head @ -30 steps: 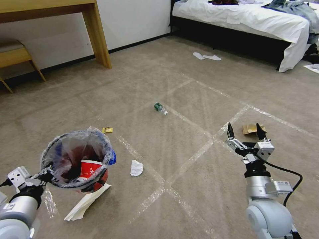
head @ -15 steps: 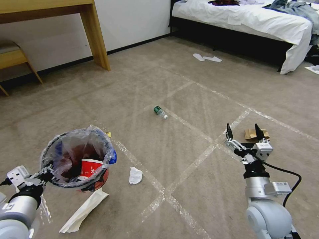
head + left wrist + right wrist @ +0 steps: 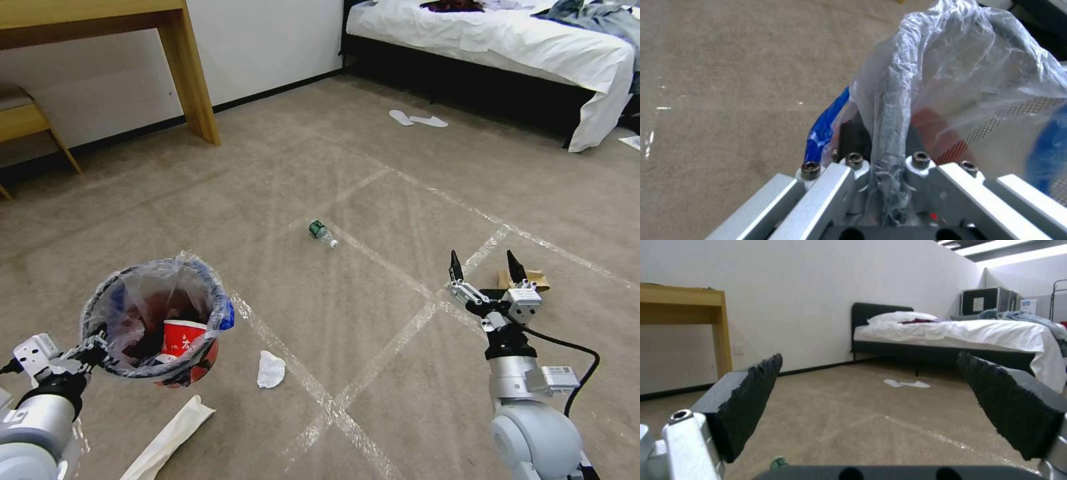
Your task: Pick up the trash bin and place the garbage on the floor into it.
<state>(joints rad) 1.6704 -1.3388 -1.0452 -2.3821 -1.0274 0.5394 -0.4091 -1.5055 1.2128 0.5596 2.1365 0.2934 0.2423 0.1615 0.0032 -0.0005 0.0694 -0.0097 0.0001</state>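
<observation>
bin held up, robot rolling over the litter

since a second ago the whole head view has slid: the camera moved. the white tissue, the long white paper and the plastic bottle now sit lower in frame. left gripper stays pinched on the rim of the trash bin, held above the floor, a red-and-white carton inside. right gripper hangs with fingers spread wide, just before the brown paper bag.
</observation>
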